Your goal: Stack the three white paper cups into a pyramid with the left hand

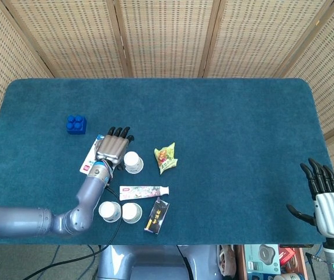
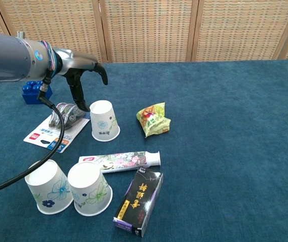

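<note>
Three white paper cups stand upside down on the blue table. One cup is alone near the middle. Two cups stand side by side at the front edge, the left cup and the right cup. My left hand hovers just left of the lone cup with fingers spread and nothing in it. My right hand is open at the table's right front corner, far from the cups.
A blue brick lies at the back left. A correction-tape card lies under my left hand. A green snack packet, a toothpaste tube and a black box surround the cups.
</note>
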### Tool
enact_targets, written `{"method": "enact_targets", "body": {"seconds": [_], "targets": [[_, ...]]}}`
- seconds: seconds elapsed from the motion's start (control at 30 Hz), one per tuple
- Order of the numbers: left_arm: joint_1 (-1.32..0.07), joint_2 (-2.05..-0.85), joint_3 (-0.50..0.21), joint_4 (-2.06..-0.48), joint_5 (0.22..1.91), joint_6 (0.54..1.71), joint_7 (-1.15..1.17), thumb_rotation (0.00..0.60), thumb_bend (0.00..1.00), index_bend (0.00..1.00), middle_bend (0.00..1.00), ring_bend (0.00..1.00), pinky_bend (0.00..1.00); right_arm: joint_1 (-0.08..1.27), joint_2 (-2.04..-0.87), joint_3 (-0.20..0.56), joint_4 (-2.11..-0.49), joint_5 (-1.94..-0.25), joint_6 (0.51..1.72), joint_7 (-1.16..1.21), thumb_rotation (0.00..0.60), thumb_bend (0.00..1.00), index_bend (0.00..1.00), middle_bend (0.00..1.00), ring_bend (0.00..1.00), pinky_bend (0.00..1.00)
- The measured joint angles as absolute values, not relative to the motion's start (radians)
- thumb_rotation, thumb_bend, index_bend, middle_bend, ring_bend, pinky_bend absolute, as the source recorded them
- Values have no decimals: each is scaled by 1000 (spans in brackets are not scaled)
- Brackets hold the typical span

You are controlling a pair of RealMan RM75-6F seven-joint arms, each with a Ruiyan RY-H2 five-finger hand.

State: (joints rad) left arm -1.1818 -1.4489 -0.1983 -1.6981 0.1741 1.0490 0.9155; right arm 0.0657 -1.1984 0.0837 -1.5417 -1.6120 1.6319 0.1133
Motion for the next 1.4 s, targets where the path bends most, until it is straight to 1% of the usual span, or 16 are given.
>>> {"method": "enact_targets", "body": {"seconds": [0.47, 0.7, 0.8, 0.9, 0.97, 1.17, 1.4], "targets": [[-1200, -1534, -169, -1596, 153, 1045, 927, 600, 237, 280, 0, 0, 0, 66, -1198, 85, -1538, -1608, 1631, 124, 600, 102, 0, 0, 0, 0], [-1201, -1578, -164, -1552, 166, 1041, 924, 600, 237, 288, 0, 0, 0, 66, -1197, 86, -1537, -1608, 1631, 129, 600, 102, 0, 0, 0, 0], [-1200, -1591, -164, -1540, 173, 1042, 923, 600, 236, 325, 0, 0, 0, 67, -1197, 86, -1536, -1607, 1629, 131, 600, 102, 0, 0, 0, 0], [-1197, -1597, -165, -1536, 186, 1047, 918, 600, 237, 391, 0, 0, 0, 67, -1197, 85, -1536, -1609, 1630, 131, 600, 102, 0, 0, 0, 0], [-1192, -1598, -167, -1536, 199, 1049, 908, 600, 237, 409, 0, 0, 0, 67, -1197, 85, -1537, -1610, 1631, 130, 600, 102, 0, 0, 0, 0], [-1173, -1571, -169, -1581, 238, 1066, 889, 600, 237, 413, 0, 0, 0, 66, -1196, 86, -1539, -1613, 1637, 129, 600, 102, 0, 0, 0, 0], [-1145, -1482, -169, -1721, 297, 1095, 867, 600, 237, 412, 0, 0, 0, 67, -1198, 84, -1539, -1615, 1633, 120, 600, 102, 0, 0, 0, 0]]}}
